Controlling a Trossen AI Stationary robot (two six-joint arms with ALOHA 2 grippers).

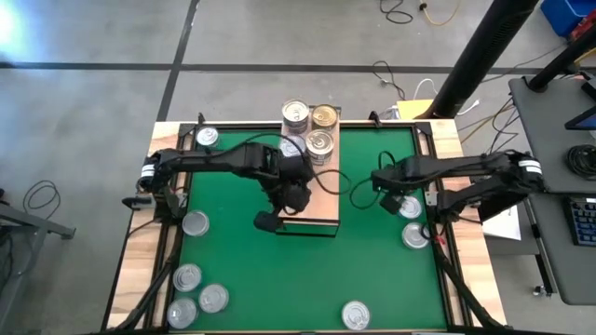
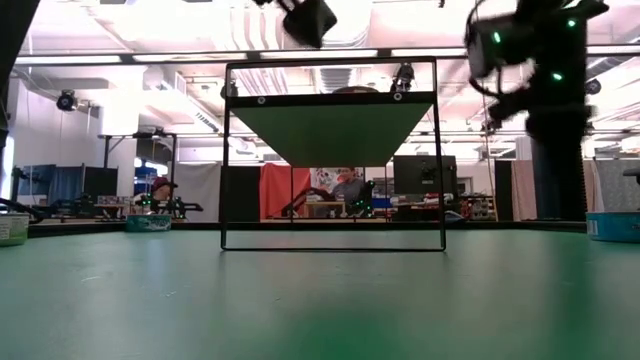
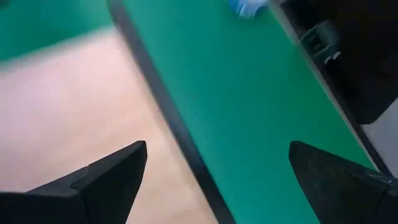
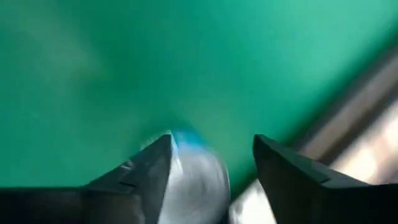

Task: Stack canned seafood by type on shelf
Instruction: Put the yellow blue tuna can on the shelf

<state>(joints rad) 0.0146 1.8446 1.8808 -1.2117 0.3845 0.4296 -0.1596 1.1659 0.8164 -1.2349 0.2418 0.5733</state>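
Observation:
The shelf (image 1: 321, 191), a light-wood board with a dark rim, lies at the table's middle. Several tins (image 1: 308, 128), silver-topped and gold-topped, stand on its far end. My left gripper (image 1: 271, 221) hangs open over the shelf's near left edge; the left wrist view shows bare wood and the dark rim (image 3: 168, 106) between its wide-spread fingers (image 3: 217, 149). My right gripper (image 1: 395, 199) is closing near the table's right side, just over a silver-topped tin (image 1: 410, 207). In the right wrist view that blue-labelled tin (image 4: 196, 171) shows blurred between the fingers (image 4: 211, 140); I see no touch.
More tins stand on the green mat: one at the far left (image 1: 207, 137), one at mid-left (image 1: 196, 223), three at the near left (image 1: 196, 296), one at the near edge (image 1: 356, 314), two at the right (image 1: 415, 235). The mat's middle right of the shelf is bare.

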